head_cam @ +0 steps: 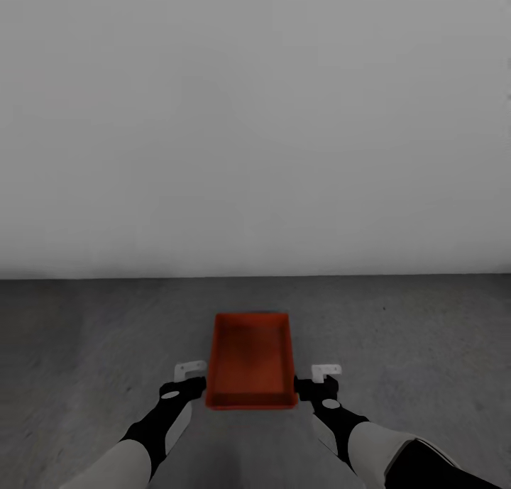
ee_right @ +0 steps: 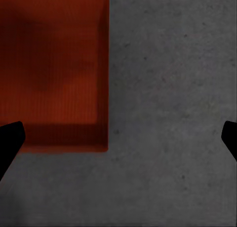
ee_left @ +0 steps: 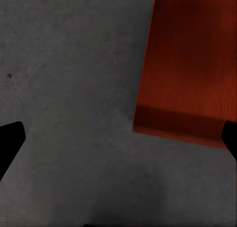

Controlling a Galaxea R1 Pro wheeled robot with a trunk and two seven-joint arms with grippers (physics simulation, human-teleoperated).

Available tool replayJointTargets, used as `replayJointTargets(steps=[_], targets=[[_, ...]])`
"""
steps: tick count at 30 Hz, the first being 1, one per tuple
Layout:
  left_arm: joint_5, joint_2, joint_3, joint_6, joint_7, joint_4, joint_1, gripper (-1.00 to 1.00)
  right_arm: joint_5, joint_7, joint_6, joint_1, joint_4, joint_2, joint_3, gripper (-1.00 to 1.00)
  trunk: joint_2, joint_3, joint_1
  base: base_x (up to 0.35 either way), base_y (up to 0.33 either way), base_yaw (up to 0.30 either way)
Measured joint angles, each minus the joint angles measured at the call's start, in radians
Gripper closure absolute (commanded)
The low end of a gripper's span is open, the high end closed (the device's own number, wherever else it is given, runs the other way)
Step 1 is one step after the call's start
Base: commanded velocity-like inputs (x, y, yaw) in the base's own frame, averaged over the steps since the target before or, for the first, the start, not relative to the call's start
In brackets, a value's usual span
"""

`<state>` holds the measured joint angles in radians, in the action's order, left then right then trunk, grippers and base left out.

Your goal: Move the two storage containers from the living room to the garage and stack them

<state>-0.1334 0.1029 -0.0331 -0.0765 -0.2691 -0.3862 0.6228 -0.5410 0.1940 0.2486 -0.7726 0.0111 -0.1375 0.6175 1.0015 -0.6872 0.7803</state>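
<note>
My left gripper [head_cam: 190,382] is hanging low over the concrete floor [head_cam: 411,347], just beside the near left corner of the orange-red bin [head_cam: 251,361], and my right gripper [head_cam: 317,384] is hanging the same way just beside the bin's near right corner. Both are standing wide open and holding nothing: in my left wrist camera the two dark fingertips [ee_left: 10,143] are sitting far apart at the frame's edges with bare grey floor [ee_left: 74,88] between them, and the bin [ee_left: 190,64] is lying off to the inner side, one fingertip just overlapping its near corner. In my right wrist camera the fingertips [ee_right: 9,140] are spread just as wide, with the bin [ee_right: 54,64] on the inner side and open floor [ee_right: 173,88] on the outer side. The bin is resting flat on the floor between my two grippers, open side up, its long sides running away from me toward the plain white wall [head_cam: 255,120]. I am seeing nothing inside it. Whether my fingers are touching its walls I cannot tell.
</note>
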Motion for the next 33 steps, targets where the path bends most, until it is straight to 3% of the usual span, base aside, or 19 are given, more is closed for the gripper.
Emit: replayJointTargets(steps=[33], targets=[[0.001,-0.002,0.0,0.0,-0.005,0.004,0.0,-1.0,0.0,0.0,0.0,0.0,0.0,0.0,0.0,-1.0,0.0,0.0,0.0,-0.321,0.035,0.0]])
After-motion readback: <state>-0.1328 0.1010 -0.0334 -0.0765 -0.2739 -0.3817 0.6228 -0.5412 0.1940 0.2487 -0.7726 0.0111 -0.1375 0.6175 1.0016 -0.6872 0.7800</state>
